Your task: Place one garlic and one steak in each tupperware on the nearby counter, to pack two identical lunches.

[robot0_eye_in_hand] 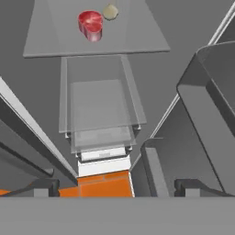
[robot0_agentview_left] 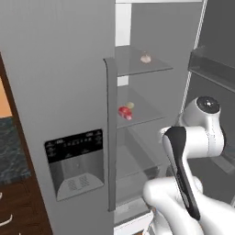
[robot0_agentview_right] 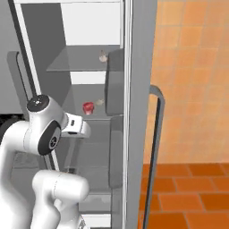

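Note:
Inside the open fridge, a red steak lies on the middle glass shelf, with a pale garlic right beside it. Another garlic sits on the shelf above. My gripper is open and empty, above and in front of the middle shelf and well short of the steak. A strip of the dark speckled counter shows at the far left. The tupperware is out of view.
The shut fridge door with a dispenser panel and a tall handle stands on the left. The open door with its bins is close on the right. A clear drawer lies under the shelf, above orange floor tiles.

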### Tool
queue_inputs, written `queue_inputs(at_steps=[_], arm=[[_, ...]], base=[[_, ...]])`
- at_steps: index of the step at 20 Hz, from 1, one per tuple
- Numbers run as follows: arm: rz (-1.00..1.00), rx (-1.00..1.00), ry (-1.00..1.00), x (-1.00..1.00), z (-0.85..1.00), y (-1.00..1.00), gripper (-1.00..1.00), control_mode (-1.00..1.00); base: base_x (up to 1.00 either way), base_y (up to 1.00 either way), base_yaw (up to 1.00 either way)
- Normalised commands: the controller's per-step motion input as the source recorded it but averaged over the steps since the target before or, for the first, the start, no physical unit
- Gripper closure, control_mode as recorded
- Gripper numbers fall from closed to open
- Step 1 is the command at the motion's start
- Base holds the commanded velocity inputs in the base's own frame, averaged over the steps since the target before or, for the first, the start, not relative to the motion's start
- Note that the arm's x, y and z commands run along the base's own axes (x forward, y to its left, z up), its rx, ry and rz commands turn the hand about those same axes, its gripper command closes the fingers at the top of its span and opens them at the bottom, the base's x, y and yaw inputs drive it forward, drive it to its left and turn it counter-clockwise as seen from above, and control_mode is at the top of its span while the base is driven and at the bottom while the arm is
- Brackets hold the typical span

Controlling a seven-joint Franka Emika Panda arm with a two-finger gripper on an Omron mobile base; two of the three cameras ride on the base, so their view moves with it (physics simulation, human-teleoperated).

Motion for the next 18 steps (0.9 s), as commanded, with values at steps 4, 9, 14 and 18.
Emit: queue_inputs(at_steps=[4,9,14,18], arm=[[0.0,0.0,0.0,0.0,0.0,0.0,-1.0,1.0],[0.0,0.0,0.0,0.0,0.0,0.0,-1.0,1.0],[0.0,0.0,0.0,0.0,0.0,0.0,-1.0,1.0],[0.0,0.0,-0.06,0.25,-0.18,0.0,-1.0,-1.0]], base=[[0.44,-0.24,0.16],[0.6,0.0,0.17],[0.25,0.0,0.11],[0.01,0.0,0.0]])
